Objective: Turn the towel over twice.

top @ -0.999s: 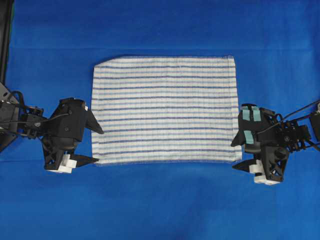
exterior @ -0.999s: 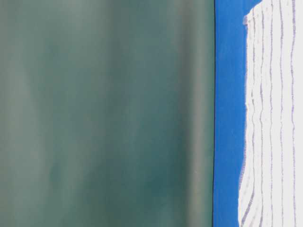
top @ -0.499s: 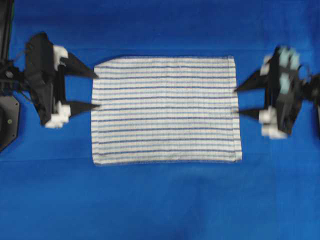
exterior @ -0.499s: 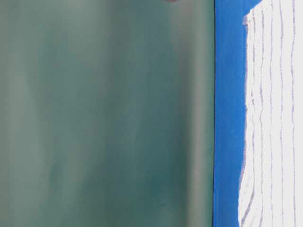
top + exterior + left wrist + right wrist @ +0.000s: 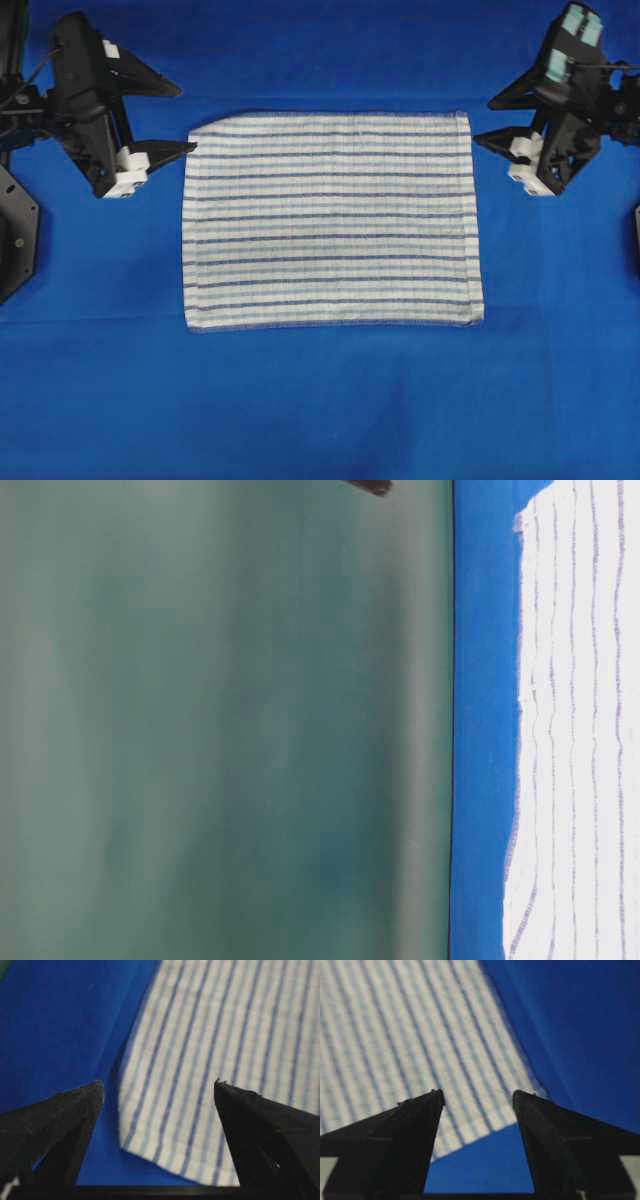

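The towel (image 5: 330, 220), white with thin blue stripes, lies flat and spread out in the middle of the blue table. My left gripper (image 5: 187, 120) hovers open just off its far left corner, one fingertip (image 5: 190, 147) almost at the edge. Open too, my right gripper (image 5: 483, 120) hangs beside the far right corner. In the left wrist view the towel (image 5: 215, 1050) shows a corner between the spread jaws of the left gripper (image 5: 158, 1082). The right wrist view has the towel (image 5: 410, 1035) with its corner between the empty jaws of the right gripper (image 5: 478, 1092).
A blue cloth (image 5: 330, 400) covers the whole table. A black arm base (image 5: 15, 240) stands at the left edge. In the table-level view a green backdrop (image 5: 220, 730) rises behind the table, and a dark gripper tip (image 5: 370, 485) pokes in before it.
Both grippers have moved from the towel's near corners along its sides to its far corners, staying open. The towel has not moved.
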